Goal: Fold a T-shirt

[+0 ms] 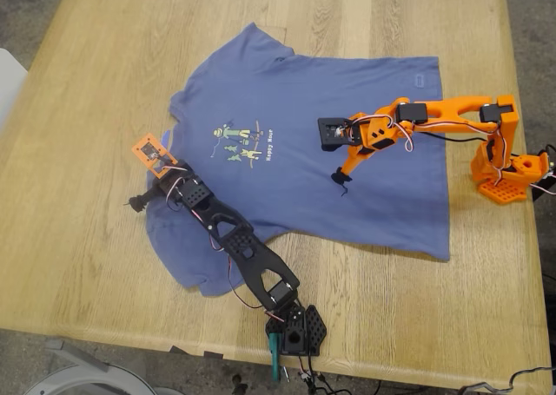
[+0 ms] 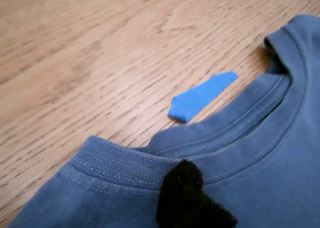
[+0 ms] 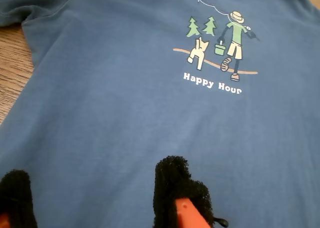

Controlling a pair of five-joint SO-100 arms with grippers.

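The slate-blue T-shirt (image 1: pixel 287 195) lies spread flat on the wooden table (image 1: pixel 87 82), collar toward the exterior view's left, hem toward its right. Its green-and-yellow print (image 1: pixel 239 141) with the text "Happy Hour" (image 3: pixel 212 82) faces up. My first gripper (image 1: pixel 139 202), on the black arm, is at the collar (image 2: pixel 125 165). Only one black padded fingertip (image 2: pixel 187 203) shows, lying on the collar's edge. My second gripper (image 3: pixel 97 198), on the orange arm (image 1: pixel 408 121), hangs open just above the middle of the shirt, empty.
A tiny bright-blue scrap (image 2: pixel 202 95) lies on the wood just beyond the collar. The orange arm's base (image 1: pixel 508 174) stands at the exterior view's right, by the hem. The black arm's base (image 1: pixel 295 325) sits at the table's near edge.
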